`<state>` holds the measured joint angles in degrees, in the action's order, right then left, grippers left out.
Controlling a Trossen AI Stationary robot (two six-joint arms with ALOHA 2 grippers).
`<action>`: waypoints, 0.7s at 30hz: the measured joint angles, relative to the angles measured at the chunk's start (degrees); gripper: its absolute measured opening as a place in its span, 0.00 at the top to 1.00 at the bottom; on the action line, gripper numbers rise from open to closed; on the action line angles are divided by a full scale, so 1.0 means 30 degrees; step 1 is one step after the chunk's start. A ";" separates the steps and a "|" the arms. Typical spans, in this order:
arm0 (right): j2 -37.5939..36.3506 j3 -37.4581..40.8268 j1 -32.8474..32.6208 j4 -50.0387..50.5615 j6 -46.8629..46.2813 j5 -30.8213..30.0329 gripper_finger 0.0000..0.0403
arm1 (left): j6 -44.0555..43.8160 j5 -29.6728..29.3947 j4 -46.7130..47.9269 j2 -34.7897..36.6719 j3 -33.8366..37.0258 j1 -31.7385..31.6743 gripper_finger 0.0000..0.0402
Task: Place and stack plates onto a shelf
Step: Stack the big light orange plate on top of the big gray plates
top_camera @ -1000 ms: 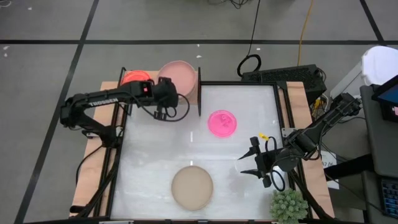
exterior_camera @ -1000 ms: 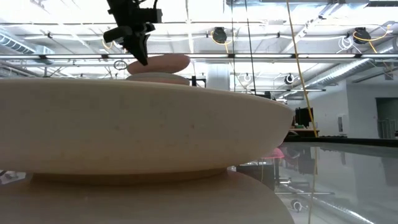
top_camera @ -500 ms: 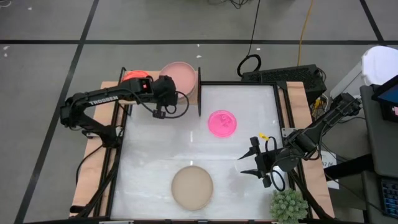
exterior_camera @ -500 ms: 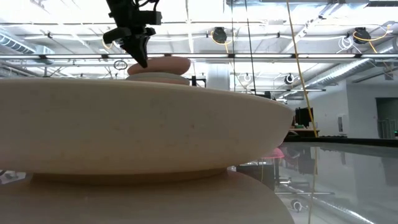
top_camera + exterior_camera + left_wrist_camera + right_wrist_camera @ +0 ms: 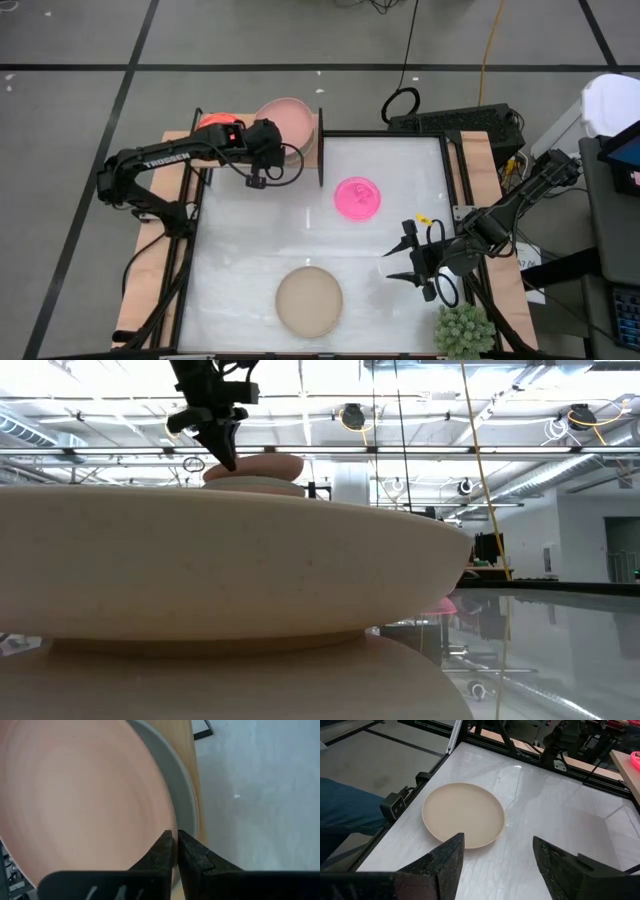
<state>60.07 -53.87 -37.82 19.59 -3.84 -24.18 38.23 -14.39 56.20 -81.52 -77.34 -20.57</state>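
Beige plate: the beige plate (image 5: 309, 301) lies flat on the white tabletop (image 5: 250, 260) at the near edge, untouched; a spiky green plant (image 5: 463, 328) stands at the near right corner.
Right gripper: the right gripper (image 5: 403, 262) hangs over the table's right side with its fingers spread wide and empty, facing the beige plate (image 5: 463, 814).
Neon pink plate: the small neon pink plate (image 5: 357, 197) sits alone mid-table, well apart from both grippers.
Left gripper: the left gripper (image 5: 273, 162) has its jaws closed on the rim of the dusty-pink plate (image 5: 75, 795).
Change: over the last second this gripper has lowered slightly, the plate's rim still pinched between its tips; judged, it is setting the plate down onto the grey one.
Shelf: the light-wood shelf (image 5: 312, 140) at the far left holds a grey plate, with the dusty-pink plate (image 5: 288, 122) held over it, and beside them a neon orange plate (image 5: 213, 124).
Task standing: two plates remain on the table to be shelved.
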 joint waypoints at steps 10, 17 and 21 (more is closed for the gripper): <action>0.0000 0.0000 0.0003 0.0007 0.0000 0.0000 0.46 | 0.0001 -0.0066 -0.1419 -0.0007 0.1077 -0.0009 0.88; 0.0000 0.0000 -0.0002 0.0007 0.0000 0.0000 0.46 | -0.0780 -0.0225 -0.1268 -0.0007 0.1084 -0.0009 0.81; -0.0001 0.0030 -0.0001 -0.0027 0.0000 -0.0017 0.46 | -0.1566 -0.0513 -0.1497 0.0000 0.1084 0.0036 0.66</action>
<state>60.07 -53.78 -37.82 19.51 -3.84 -24.24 33.53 -15.93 51.71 -81.52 -74.08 -20.46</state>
